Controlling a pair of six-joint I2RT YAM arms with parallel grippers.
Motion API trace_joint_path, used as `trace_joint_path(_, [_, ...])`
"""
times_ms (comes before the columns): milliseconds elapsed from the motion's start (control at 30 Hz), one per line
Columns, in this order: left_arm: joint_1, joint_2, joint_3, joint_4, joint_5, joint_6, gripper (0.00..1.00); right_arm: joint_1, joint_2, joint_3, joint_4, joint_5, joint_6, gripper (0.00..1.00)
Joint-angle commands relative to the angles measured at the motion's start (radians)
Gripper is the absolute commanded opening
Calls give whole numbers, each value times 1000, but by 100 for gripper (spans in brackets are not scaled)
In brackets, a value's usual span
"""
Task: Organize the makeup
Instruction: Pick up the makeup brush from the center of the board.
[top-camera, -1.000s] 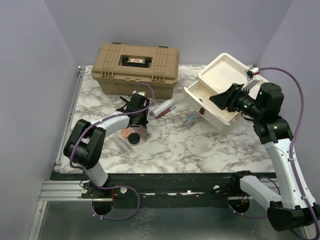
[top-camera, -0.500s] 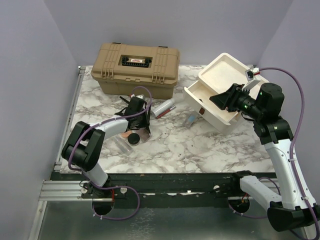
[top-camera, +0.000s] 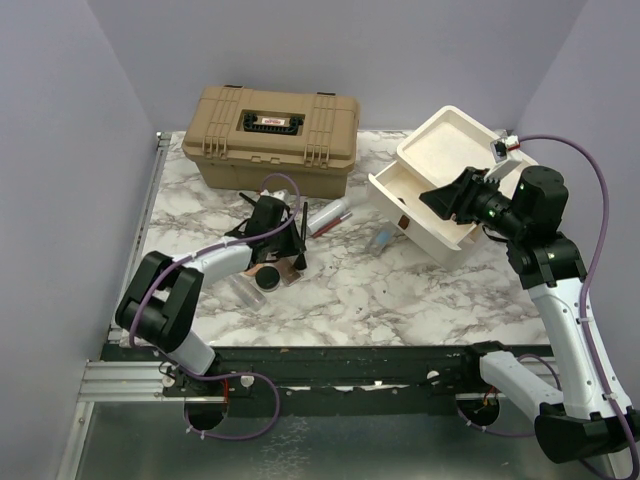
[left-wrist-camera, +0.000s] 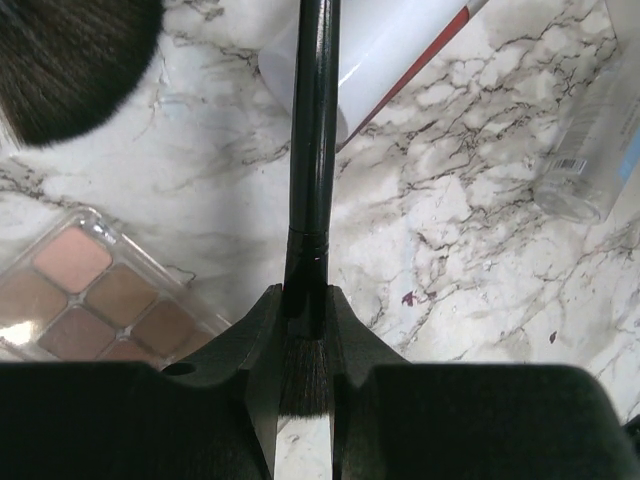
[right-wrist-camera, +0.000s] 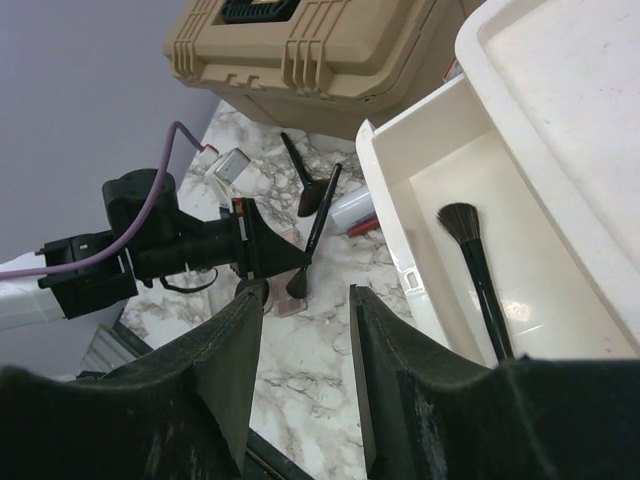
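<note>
My left gripper (left-wrist-camera: 303, 292) is shut on a thin black brush (left-wrist-camera: 312, 150), just behind its bristles, and the handle points away over the marble. From the top view the brush (top-camera: 299, 232) stands lifted beside that gripper (top-camera: 288, 256). A second black brush (left-wrist-camera: 70, 60) with a flared head lies at the upper left, and a pale tube (top-camera: 328, 213) lies beyond. A clear bottle with a light-blue label (top-camera: 383, 238) rests near the white box. My right gripper (right-wrist-camera: 305, 335) hangs open and empty above the open drawer (right-wrist-camera: 470, 190), where another brush (right-wrist-camera: 478, 270) lies.
The tan latched case (top-camera: 270, 135) stands at the back left. The white box with drawers (top-camera: 450, 150) sits tilted at the back right. An eyeshadow palette (left-wrist-camera: 85, 300), a round compact (top-camera: 268, 279) and a clear tube (left-wrist-camera: 600, 130) lie near my left gripper.
My left gripper has shifted slightly right and toward the near edge, raising the black brush off the table. The right arm has stayed where it was.
</note>
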Motion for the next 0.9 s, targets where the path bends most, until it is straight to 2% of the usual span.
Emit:
trace_joint_path(0, [1, -63, -35, 35, 30, -11, 1, 5, -1, 12, -30, 25, 0, 47])
trace_joint_path(300, [1, -177, -56, 54, 45, 65, 1, 4, 5, 9, -15, 6, 25, 53])
trace_joint_path(433, [1, -241, -65, 63, 59, 103, 2, 5, 5, 13, -13, -6, 37, 69])
trace_joint_path(500, [1, -268, -67, 67, 77, 116, 2, 5, 5, 15, -12, -20, 37, 73])
trace_joint_path(733, [0, -316, -73, 69, 169, 176, 2, 5, -34, 3, 33, -30, 22, 83])
trace_joint_path(867, [-13, -344, -68, 76, 233, 220, 2, 5, -49, -11, 60, -51, 27, 85])
